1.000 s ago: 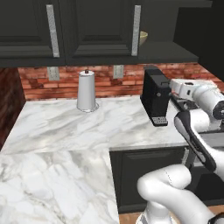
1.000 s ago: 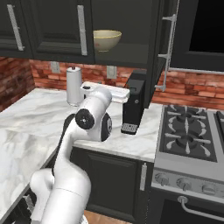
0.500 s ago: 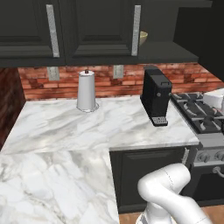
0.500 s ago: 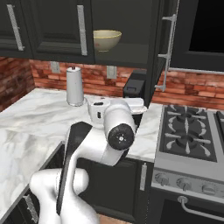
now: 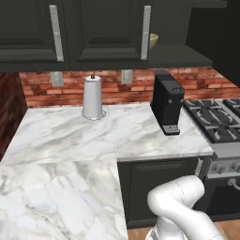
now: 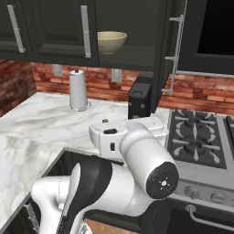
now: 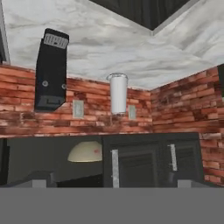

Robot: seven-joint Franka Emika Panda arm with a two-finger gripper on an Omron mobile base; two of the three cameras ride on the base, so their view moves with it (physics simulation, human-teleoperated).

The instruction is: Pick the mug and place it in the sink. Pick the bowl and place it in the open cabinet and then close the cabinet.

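The cream-beige bowl (image 6: 112,42) sits on the dark shelf of the open black upper cabinet (image 6: 137,57), its rim peeking past a door in the left base view (image 5: 153,40). The cabinet door (image 6: 165,50) stands open, edge-on, with its silver bar handle (image 6: 177,54) facing right. The hand view is rolled upside down and looks at the bowl (image 7: 86,152) on the shelf from some distance. My gripper (image 7: 111,181) is open, its tips far apart with nothing between them. The mug and the sink are out of view.
A paper towel roll (image 5: 92,97) stands at the brick back wall and a black coffee machine (image 5: 168,103) below the open cabinet. A gas stove (image 6: 201,137) lies to the right. My arm's bulky elbow (image 6: 146,160) hangs low in front of the marble counter (image 5: 70,140).
My arm has swung down and away from the coffee machine, and its elbow is now close to the right base camera. The bowl stays on the shelf; the door is still open.
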